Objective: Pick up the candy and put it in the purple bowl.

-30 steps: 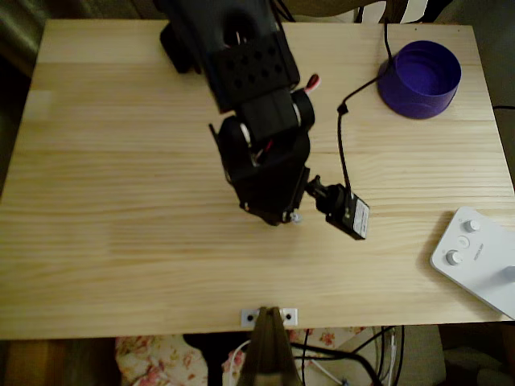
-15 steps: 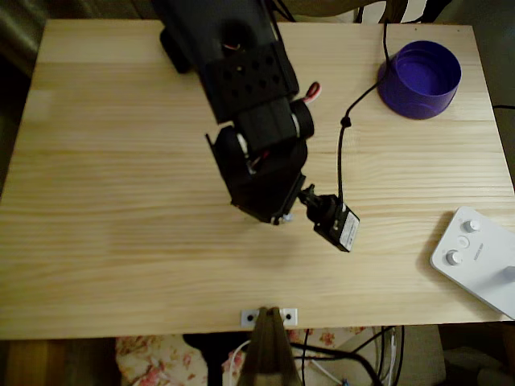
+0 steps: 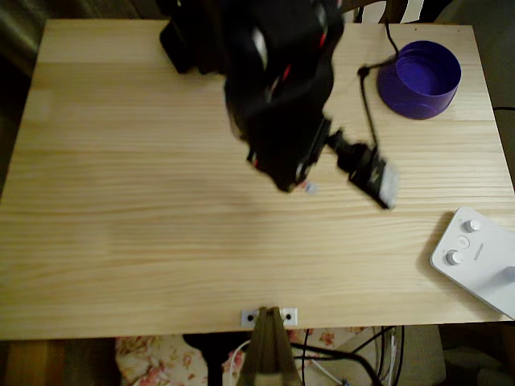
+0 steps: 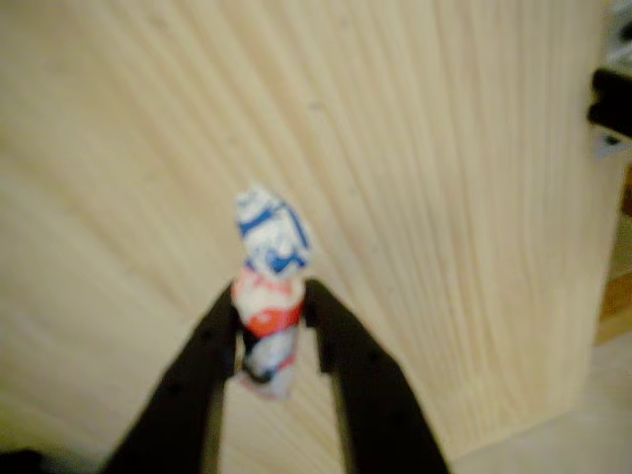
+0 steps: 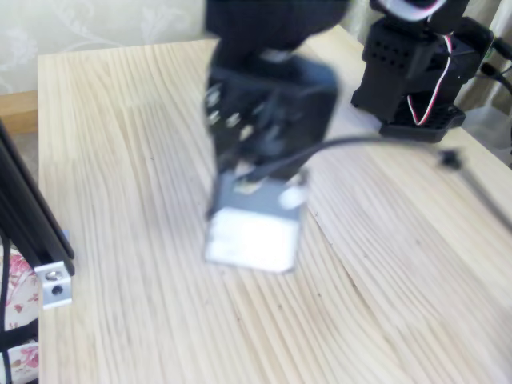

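One candy (image 4: 269, 306) sits pinched between your gripper (image 4: 272, 331) tips; a jerky swing right toward the purple bowl (image 3: 420, 79) could shake it loose.

Candy (image 4: 269, 296), red-white-blue wrapper, is lying on its side, sitting pinched between the gripper (image 4: 272, 321) fingers above the table. Purple bowl (image 3: 420, 79) is sitting upright, empty, at the far-right corner.
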